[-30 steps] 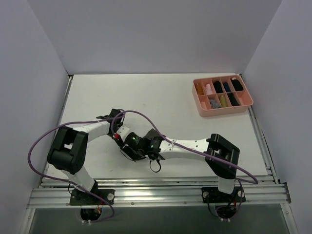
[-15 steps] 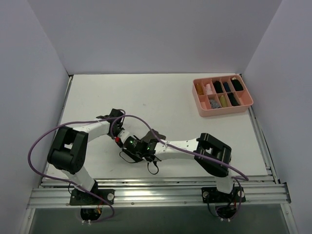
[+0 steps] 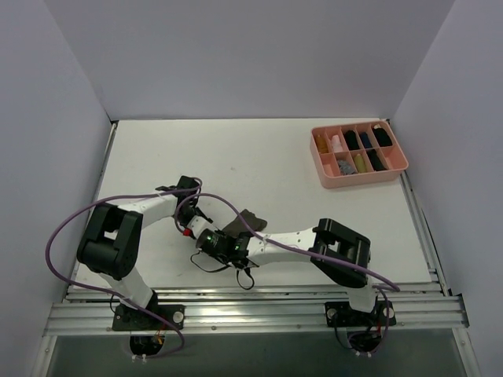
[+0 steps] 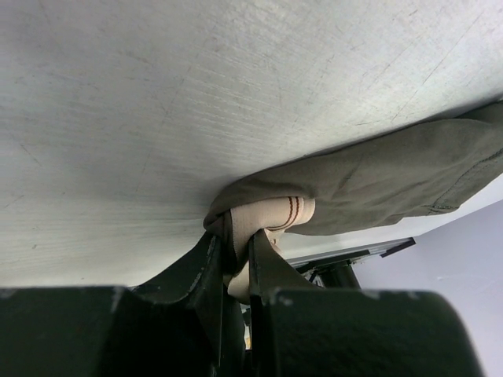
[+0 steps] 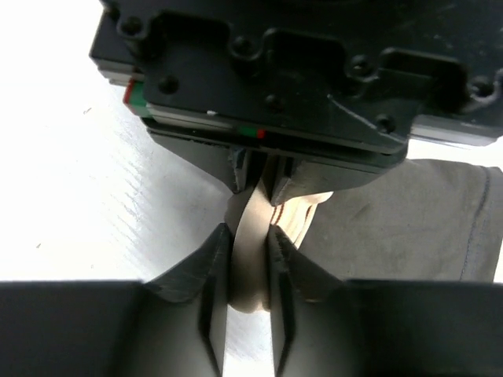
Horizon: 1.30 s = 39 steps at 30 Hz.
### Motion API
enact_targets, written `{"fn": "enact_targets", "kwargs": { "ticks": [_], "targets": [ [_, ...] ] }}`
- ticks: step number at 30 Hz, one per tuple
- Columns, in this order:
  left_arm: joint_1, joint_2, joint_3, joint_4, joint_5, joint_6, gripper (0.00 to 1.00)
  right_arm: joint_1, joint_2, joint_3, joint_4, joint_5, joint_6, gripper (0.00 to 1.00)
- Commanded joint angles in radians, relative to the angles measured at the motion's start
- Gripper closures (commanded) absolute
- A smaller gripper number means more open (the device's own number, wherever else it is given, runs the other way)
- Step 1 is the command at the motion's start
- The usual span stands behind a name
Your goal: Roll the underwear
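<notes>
On the counter (image 3: 259, 157), lower centre of the overhead view, the underwear (image 3: 247, 217) trails its olive body up and right from the waistband (image 4: 271, 214) — the left jaws and right jaws face each other, both pinched nearly closed on that tan band.

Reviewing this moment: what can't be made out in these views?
Top view: the wrists cover both grips; only a dark flap of the underwear shows.
Left wrist view: the right edge cuts off the underwear's far end.
Right wrist view: the left gripper blocks the upper middle of the view.
Top view: the pink tray holds items too small to identify.
</notes>
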Motion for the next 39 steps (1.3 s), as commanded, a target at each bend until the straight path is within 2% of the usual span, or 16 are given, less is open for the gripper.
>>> {"fn": "enact_targets", "kwargs": {
  "ticks": [1, 4, 9, 12, 16, 21, 31, 39],
  "targets": [
    [0.014, -0.01, 0.005, -0.072, -0.057, 0.017, 0.98, -0.03, 0.02, -0.041, -0.023, -0.017, 0.051, 0.95],
    [0.046, -0.055, -0.012, -0.061, -0.051, 0.019, 0.89, -0.081, -0.022, -0.124, 0.04, -0.177, 0.114, 1.0],
    [0.103, -0.128, -0.014, -0.075, -0.06, 0.039, 0.6, -0.191, -0.08, -0.242, 0.162, -0.407, 0.19, 1.0],
    [0.118, -0.161, 0.011, -0.119, -0.087, 0.063, 0.53, -0.237, -0.08, -0.289, 0.225, -0.521, 0.23, 1.0],
    [0.12, -0.196, 0.031, -0.141, -0.106, 0.079, 0.49, -0.303, -0.062, -0.34, 0.305, -0.651, 0.285, 1.0],
    [0.117, -0.214, -0.001, -0.067, -0.071, 0.066, 0.47, -0.374, -0.051, -0.417, 0.443, -0.792, 0.344, 1.0],
    [0.105, -0.224, -0.095, 0.199, 0.069, 0.028, 0.43, -0.446, -0.065, -0.591, 0.698, -0.863, 0.45, 0.99],
    [0.091, -0.155, -0.107, 0.299, 0.144, 0.049, 0.43, -0.52, -0.04, -0.693, 0.908, -0.915, 0.539, 0.99]
  ]
}}
